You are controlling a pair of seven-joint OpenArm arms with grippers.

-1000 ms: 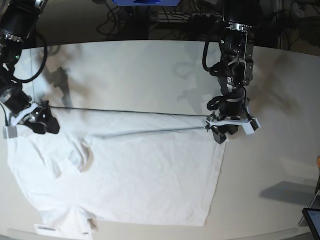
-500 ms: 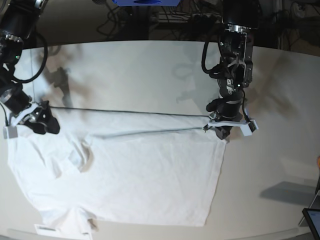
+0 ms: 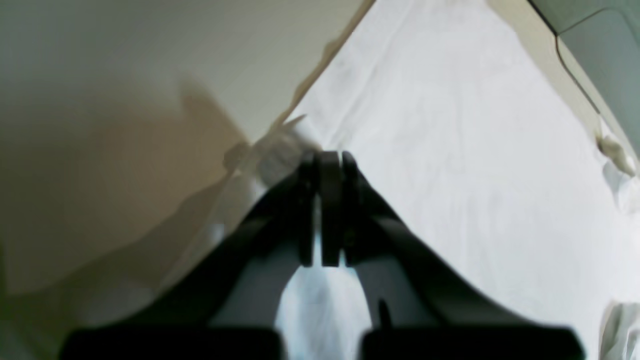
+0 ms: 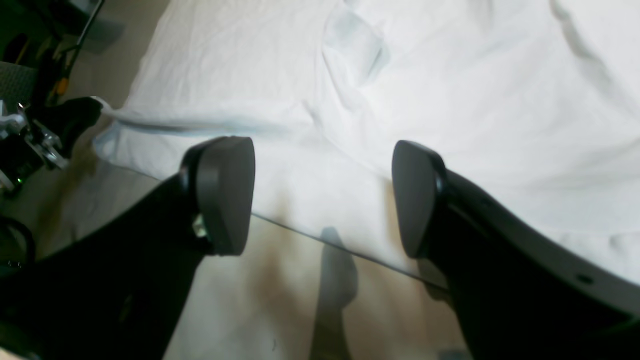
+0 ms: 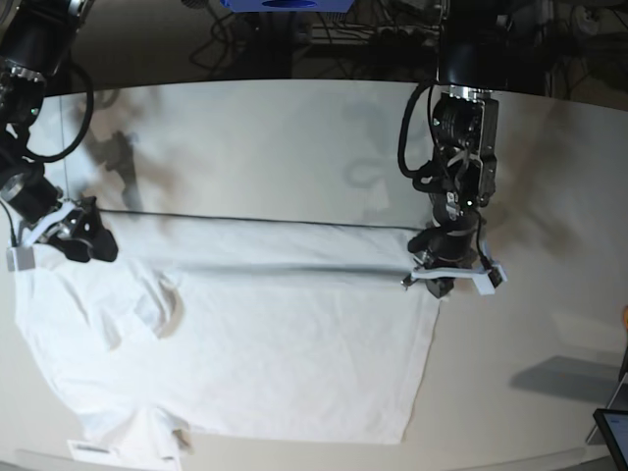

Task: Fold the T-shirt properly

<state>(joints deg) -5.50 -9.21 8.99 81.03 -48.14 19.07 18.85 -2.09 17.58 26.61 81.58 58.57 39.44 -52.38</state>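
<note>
The white T-shirt (image 5: 285,343) lies spread flat on the off-white table (image 5: 285,137), sleeves toward the left. My left gripper (image 5: 432,280) is at the shirt's far right corner, shut on the cloth there. In the left wrist view its fingers (image 3: 322,165) are pressed together on the corner of the T-shirt (image 3: 450,150). My right gripper (image 5: 78,243) hovers above the shirt's far left edge. In the right wrist view it (image 4: 320,195) stands open over the edge of the T-shirt (image 4: 450,90), with nothing pinched.
A dark shadow (image 5: 245,218) runs along the far edge of the shirt. A small white label (image 5: 93,448) lies at the front left edge. A dark device (image 5: 613,432) sits at the front right corner. Cables hang behind the table.
My left gripper has closed on the shirt's far right corner and shifted slightly toward the front, drawing the far edge into a fold. The right arm has not moved.
</note>
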